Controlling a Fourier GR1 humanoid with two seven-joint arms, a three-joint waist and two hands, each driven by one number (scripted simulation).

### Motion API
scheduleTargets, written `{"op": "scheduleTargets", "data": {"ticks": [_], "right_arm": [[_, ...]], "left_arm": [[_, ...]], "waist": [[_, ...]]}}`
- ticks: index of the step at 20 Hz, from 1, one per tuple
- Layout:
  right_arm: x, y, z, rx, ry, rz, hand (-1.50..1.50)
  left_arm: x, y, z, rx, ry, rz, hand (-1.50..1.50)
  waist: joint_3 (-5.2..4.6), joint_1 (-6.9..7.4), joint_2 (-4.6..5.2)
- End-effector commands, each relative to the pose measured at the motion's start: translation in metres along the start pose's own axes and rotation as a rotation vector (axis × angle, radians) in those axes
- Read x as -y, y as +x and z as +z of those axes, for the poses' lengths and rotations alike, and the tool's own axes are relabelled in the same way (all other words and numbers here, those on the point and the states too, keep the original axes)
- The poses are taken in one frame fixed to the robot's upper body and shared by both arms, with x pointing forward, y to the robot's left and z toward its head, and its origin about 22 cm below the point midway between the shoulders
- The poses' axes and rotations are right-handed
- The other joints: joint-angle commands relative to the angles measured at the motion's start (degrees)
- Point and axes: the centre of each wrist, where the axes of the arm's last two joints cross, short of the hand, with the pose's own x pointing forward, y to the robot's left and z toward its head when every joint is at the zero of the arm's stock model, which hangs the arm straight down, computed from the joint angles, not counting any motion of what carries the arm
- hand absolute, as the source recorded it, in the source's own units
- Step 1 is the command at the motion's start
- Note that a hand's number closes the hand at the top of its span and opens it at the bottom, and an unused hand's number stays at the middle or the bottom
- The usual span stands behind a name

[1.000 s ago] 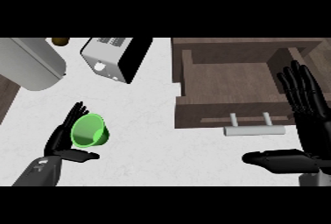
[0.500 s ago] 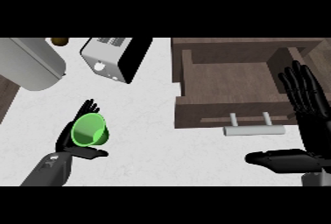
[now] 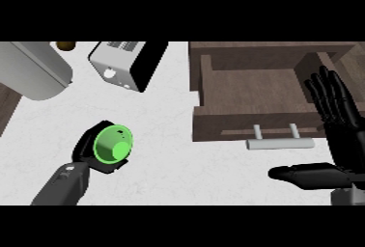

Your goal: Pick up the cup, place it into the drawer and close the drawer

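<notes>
**At the counter's left: cup in hand, drawer waiting**

Down at the lower left of the head view, I've got the left hand [image 3: 92,154] wrapped around the green cup [image 3: 113,144], black fingers curled round its far side and under its base. The cup's mouth faces up toward the camera, so I can look straight into it. I can't tell whether it's off the white counter [image 3: 164,159] or just resting on it.

Over on the right, the drawer [image 3: 249,91] stands pulled out, its brown interior showing, the pale handle [image 3: 279,143] on its front panel pointing toward me. The cup sits well apart from it, off to the left.

My right hand [image 3: 335,116] is up at the right edge, fingers straight, thumb out low, resting beside the drawer and holding nothing.

By my read, the grasp is made and the carry is the step in hand. Next I'd want to lift, sweep the cup rightward over the drawer's front panel, and clear that rim before lowering. The toaster [image 3: 125,65] and the grey appliance [image 3: 32,70] sit farther back, out of that path.
</notes>
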Motion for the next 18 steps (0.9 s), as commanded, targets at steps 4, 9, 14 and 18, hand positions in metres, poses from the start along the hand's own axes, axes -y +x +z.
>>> {"op": "scheduleTargets", "data": {"ticks": [4,9,14,18], "right_arm": [[-0.003,0.003,0.002,-0.013,-0.024,0.021,-1.5],[0.015,-0.002,0.01,-0.018,-0.006,0.021,-1.5],[0.024,-0.007,0.013,-0.008,-0.025,0.018,-1.5],[0.02,-0.004,-0.001,-0.035,-0.035,0.034,-1.5]], "left_arm": [[0.007,0.001,-0.005,0.22,-0.126,0.172,1.5],[-0.008,-0.001,0.017,0.368,0.29,0.038,1.5],[-0.019,0.013,0.012,0.466,0.323,0.04,1.5],[-0.007,0.039,-0.035,0.524,0.257,0.027,1.5]], "waist": [[0.07,0.72,-0.4],[0.07,0.36,-0.12],[0.18,0.7,-0.35],[0.24,1.36,-0.57]]}}
